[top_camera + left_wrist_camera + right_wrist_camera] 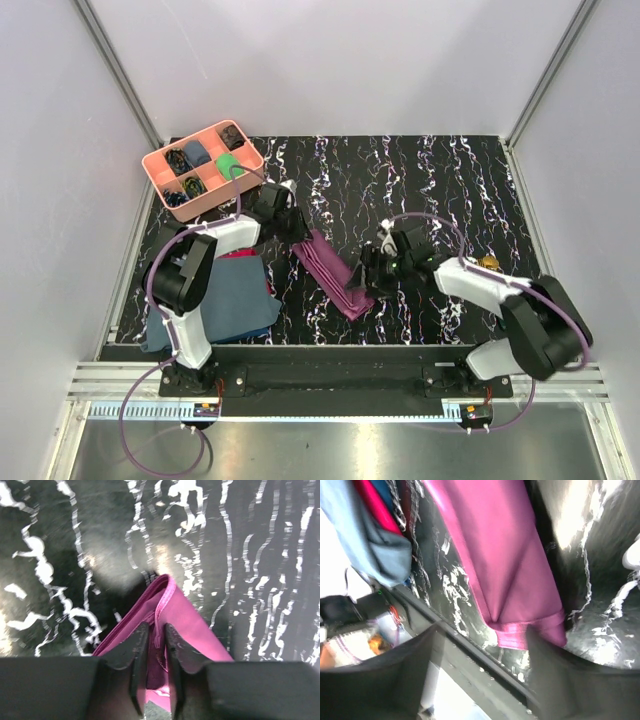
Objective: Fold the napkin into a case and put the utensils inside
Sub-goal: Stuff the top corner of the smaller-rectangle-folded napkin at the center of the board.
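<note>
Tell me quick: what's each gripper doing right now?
Left gripper: closed on the napkin at its far end.
Right gripper: open, the napkin's near end between its fingers, not gripped.

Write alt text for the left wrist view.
The left hand pinches a raised fold of the folded plum-purple napkin between its two dark fingers, seen from just behind them. The napkin lies on a black table veined with white, its far end pointing away from the camera.
</note>
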`<state>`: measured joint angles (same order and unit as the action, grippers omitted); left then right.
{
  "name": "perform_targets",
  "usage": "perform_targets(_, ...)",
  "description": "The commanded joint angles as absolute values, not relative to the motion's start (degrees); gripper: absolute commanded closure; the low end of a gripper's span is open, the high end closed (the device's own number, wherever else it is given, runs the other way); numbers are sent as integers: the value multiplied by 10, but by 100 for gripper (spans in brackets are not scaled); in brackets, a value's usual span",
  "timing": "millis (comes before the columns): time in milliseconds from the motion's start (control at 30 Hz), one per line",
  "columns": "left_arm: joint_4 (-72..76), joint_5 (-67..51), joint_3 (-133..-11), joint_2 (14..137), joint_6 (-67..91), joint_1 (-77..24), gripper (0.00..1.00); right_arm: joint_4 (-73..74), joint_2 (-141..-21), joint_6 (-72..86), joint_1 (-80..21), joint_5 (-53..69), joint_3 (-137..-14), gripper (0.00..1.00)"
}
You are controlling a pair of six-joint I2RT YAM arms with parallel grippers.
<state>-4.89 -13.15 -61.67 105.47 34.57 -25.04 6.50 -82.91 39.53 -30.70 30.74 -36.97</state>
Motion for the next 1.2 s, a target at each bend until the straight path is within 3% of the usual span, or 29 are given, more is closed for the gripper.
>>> perform_targets(0,29,-195,-627,1052,345,-250,81,144,-774,328,-309,212,-444,0)
perform_targets(233,38,-204,-640,1069,338,-250,85,132,-885,308,-308,318,-527,0)
perform_targets(267,36,-204,-640,1069,338,-250,86,114,-887,319,-309,326,-516,4)
perform_targets(300,33,-203,-642,1070,337,-250,87,99,-893,329,-309,335,-505,10)
perform_targets(333,21,-199,-648,1070,333,-250,87,79,-896,340,-310,361,-491,37)
perform_targets(367,15,-197,-650,1071,332,-250,88,28,-900,364,-311,375,-453,51)
perform_targets(433,9,-198,-650,1073,335,-250,89,-23,-905,386,-321,389,-412,67)
perform_targets(467,10,-198,-650,1075,336,-250,89,-58,-907,402,-323,391,-378,68)
perform_targets(633,10,-205,-660,1100,339,-250,91,-148,-921,450,-330,395,-302,70)
perform_targets(767,6,-214,-681,1120,340,-250,91,-135,-914,452,-330,368,-294,70)
perform_targets(867,2,-216,-695,1117,338,-250,90,-89,-884,431,-330,344,-310,63)
perform_targets(1000,-12,-223,-692,1086,343,-250,80,39,-832,347,-330,287,-381,47)
perform_targets(1033,-17,-232,-693,1082,345,-250,71,60,-826,329,-330,271,-398,43)
perform_targets(1167,-32,-254,-700,1079,353,-250,54,117,-838,229,-330,215,-508,27)
